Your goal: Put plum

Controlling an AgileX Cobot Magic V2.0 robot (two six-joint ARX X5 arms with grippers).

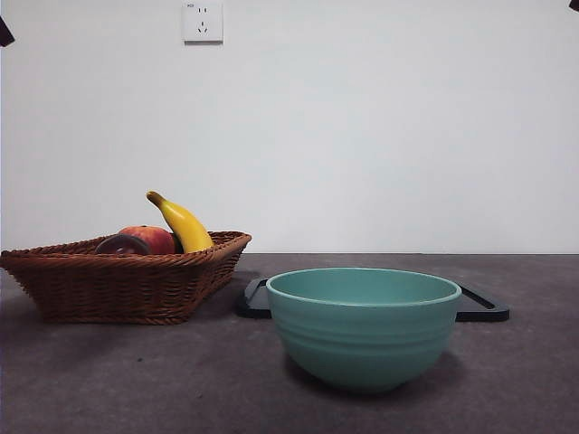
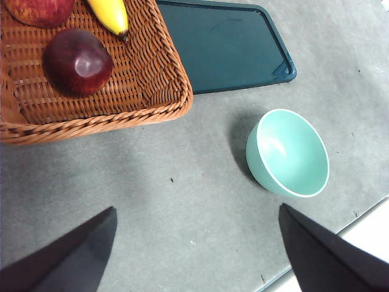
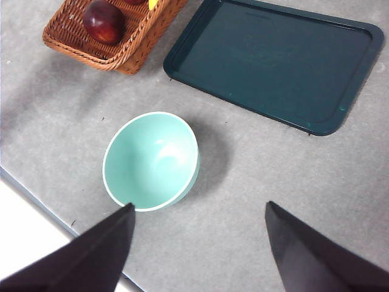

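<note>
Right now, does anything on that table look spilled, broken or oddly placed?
Nothing stands out. The plum lies in the wicker basket with a banana and a red fruit; the green bowl stands upright and the dark tray lies flat.

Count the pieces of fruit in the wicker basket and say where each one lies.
3, all in the basket: the plum nearest the bowl-side rim, the red-orange fruit beyond it, and the banana beside both, leaning up over the rim. More could be hidden outside the views.

Glossy smooth plum in rough woven wicker basket; matt table
</note>
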